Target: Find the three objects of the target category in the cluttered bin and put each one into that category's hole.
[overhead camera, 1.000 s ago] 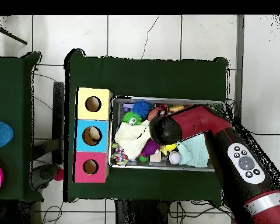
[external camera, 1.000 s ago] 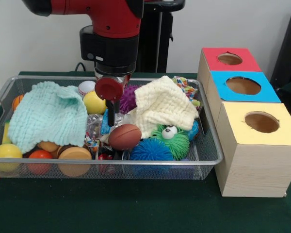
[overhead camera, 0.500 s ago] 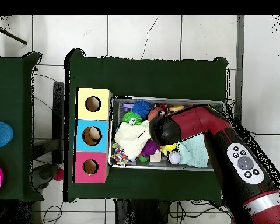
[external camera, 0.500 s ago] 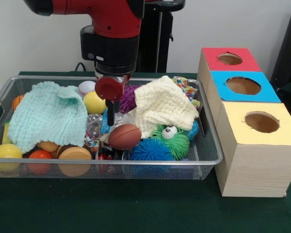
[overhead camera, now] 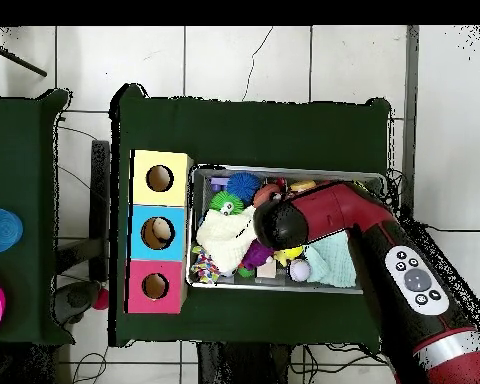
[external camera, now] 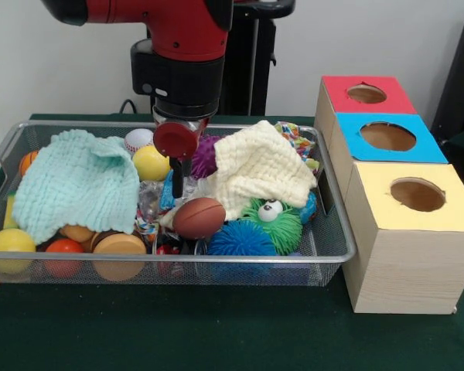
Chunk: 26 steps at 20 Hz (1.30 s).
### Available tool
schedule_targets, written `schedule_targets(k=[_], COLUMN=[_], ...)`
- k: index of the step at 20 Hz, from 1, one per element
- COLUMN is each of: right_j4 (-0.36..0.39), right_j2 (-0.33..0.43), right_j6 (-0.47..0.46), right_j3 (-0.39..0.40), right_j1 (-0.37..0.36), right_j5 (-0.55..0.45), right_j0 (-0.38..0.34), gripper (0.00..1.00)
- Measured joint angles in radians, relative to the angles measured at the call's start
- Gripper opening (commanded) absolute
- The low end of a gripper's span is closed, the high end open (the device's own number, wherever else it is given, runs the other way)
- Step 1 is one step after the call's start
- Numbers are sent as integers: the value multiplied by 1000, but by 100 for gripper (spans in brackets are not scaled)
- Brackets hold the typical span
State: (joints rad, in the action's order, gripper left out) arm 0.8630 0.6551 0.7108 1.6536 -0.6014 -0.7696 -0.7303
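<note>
Hanging over the wire mesh bin [external camera: 325, 232], the gripper [external camera: 176, 184] points down just behind a smooth brown football [external camera: 199, 217]; it is spread wide. Bin on the green table [external camera: 216, 332] is crammed: spiky blue ball [external camera: 241, 239], fuzzy green ball with googly eyes [external camera: 278, 220], glossy yellow ball [external camera: 151, 163], white baseball [external camera: 138, 139]. Waffle-knit mint cloth [external camera: 77, 185] left, cream cloth [external camera: 259, 166] middle-right. Wooden box [external camera: 402, 263] just beside the bin, round holes in red [external camera: 366, 93], blue [external camera: 387, 136], yellow [external camera: 417, 194] tops.
</note>
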Motion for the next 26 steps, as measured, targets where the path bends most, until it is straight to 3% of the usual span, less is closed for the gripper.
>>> schedule_targets(k=[26], right_j4=[-61], right_j2=[-49], right_j6=[0], right_j3=[46], right_j1=[-1], right_j5=[-37], right_j0=[27], gripper=[100])
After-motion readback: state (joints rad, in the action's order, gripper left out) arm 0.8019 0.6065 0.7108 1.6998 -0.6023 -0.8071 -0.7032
